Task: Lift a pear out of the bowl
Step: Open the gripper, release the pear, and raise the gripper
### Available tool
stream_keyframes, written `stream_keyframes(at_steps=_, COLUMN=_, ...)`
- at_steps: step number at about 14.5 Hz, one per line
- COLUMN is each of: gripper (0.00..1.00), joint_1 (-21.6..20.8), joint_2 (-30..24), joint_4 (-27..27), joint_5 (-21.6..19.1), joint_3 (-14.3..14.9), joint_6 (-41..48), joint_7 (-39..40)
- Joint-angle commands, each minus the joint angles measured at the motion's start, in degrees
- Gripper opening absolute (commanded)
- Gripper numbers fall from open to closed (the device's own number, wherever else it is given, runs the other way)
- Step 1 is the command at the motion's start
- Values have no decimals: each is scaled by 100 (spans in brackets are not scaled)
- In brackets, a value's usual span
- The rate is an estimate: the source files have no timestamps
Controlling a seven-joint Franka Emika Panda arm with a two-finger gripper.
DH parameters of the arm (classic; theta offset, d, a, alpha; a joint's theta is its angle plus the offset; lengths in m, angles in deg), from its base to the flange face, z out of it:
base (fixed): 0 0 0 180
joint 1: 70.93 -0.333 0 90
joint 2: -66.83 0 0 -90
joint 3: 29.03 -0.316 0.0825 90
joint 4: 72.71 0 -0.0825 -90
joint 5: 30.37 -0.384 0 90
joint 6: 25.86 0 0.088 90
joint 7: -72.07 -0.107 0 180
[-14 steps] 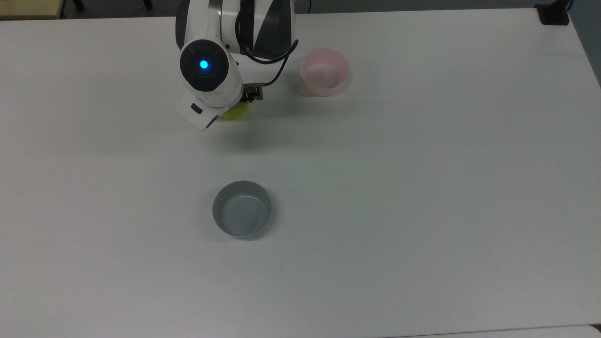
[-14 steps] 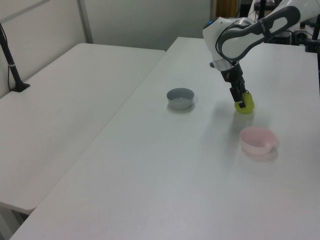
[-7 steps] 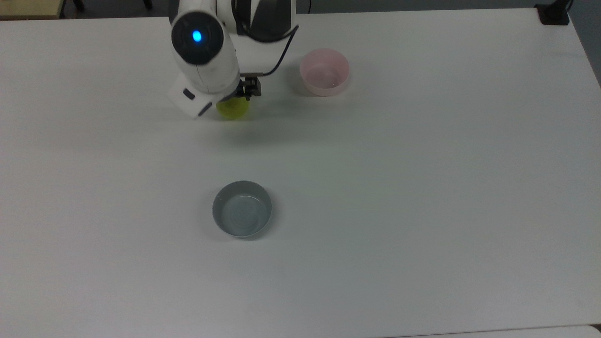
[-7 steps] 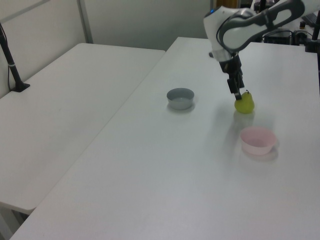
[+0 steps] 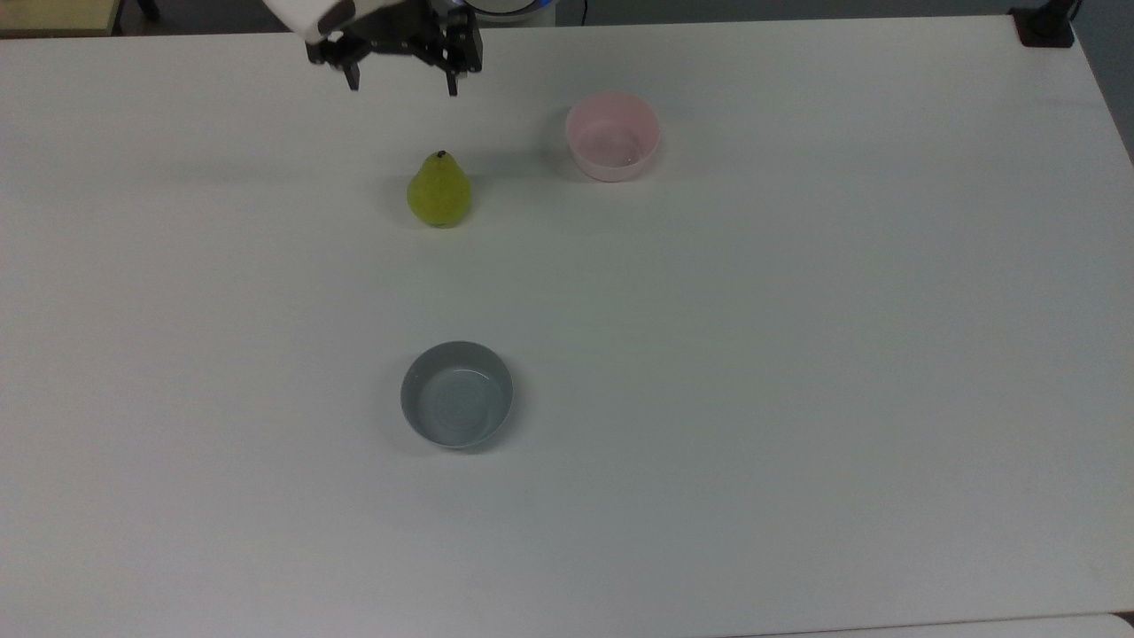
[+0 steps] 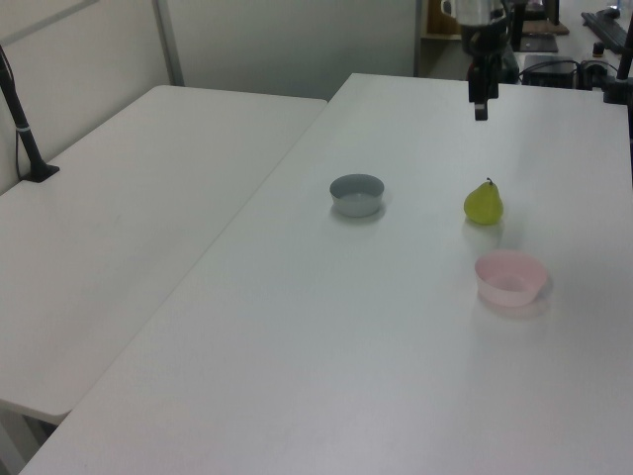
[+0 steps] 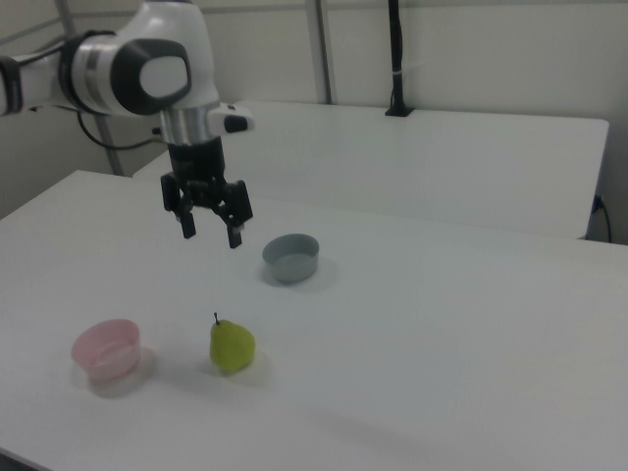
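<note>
Pear position, top view: the small yellow-green pear with a short dark stem [image 5: 438, 191] stands upright on the white desk [image 5: 797, 354], toward the desk's far edge and left of its middle as the top view shows it. The small round pale pink bowl [image 5: 613, 135] sits on the desk to the top view's right of the pear, near it but apart, and holds nothing. The round grey-blue bowl [image 5: 457, 406] sits well apart from the pear, nearer the desk's front edge. The black two-finger gripper [image 5: 403, 81] hangs at the desk's far edge, above and clear of the pear; its fingers are spread apart and hold nothing.

Left view: the pear [image 6: 483, 204] stands on the desk [image 6: 326, 346] between the grey-blue bowl [image 6: 356, 194] and the pink bowl [image 6: 510, 277], touching neither. The gripper [image 6: 480, 107] is raised above the desk, beyond the pear toward the far edge.

Right view: the pear [image 7: 232, 345] stands stem-up on the desk [image 7: 442, 343], just to the right view's right of the pink bowl [image 7: 106, 349]. The grey-blue bowl [image 7: 290, 257] lies farther back. The gripper [image 7: 210, 228] points downward, raised above the desk higher than the pear and the grey-blue bowl and well clear of both; the fingers stand apart with an empty gap between them. The white arm [image 7: 137, 69] reaches in from the right view's left.
</note>
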Motion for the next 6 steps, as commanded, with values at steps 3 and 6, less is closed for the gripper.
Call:
stream_keyframes(at_steps=3, gripper=100, joint_1=-54, joint_2=-411, joint_4=191, joint_5=-33, joint_3=-12, joint_6=56, joint_7=-282)
stream_keyframes(at_steps=6, gripper=100, joint_1=-54, joint_2=-429, joint_4=182, joint_5=-33, joint_3=-30, joint_6=56, joint_7=-282)
